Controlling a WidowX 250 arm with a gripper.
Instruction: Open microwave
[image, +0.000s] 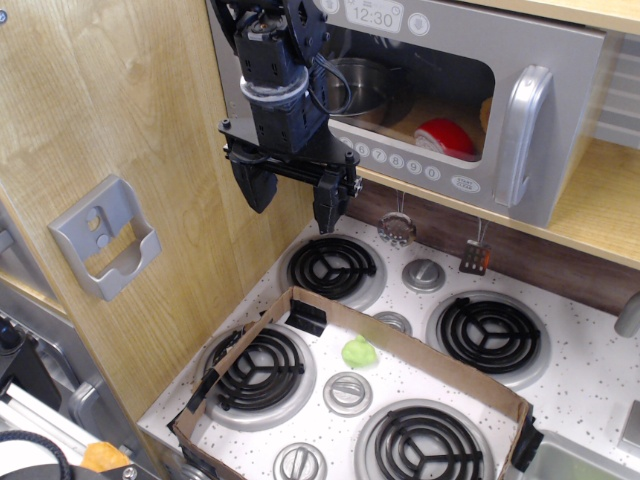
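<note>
Wooden toy-kitchen walls frame a speckled stovetop (590, 375) with four coil burners. Above it, the microwave (500, 100) sits on a shelf, door closed, its left part hidden behind the arm. Its gripper (293, 204) hangs before it, jaws spread, holding nothing.

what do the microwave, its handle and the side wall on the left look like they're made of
Microwave: likely matte grey plastic, given its flat, even sheen. Handle: silver, probably painted plastic; soft highlights and chunky moulded edges. Side wall: wood or wood-look laminate, with visible light grain.
</note>
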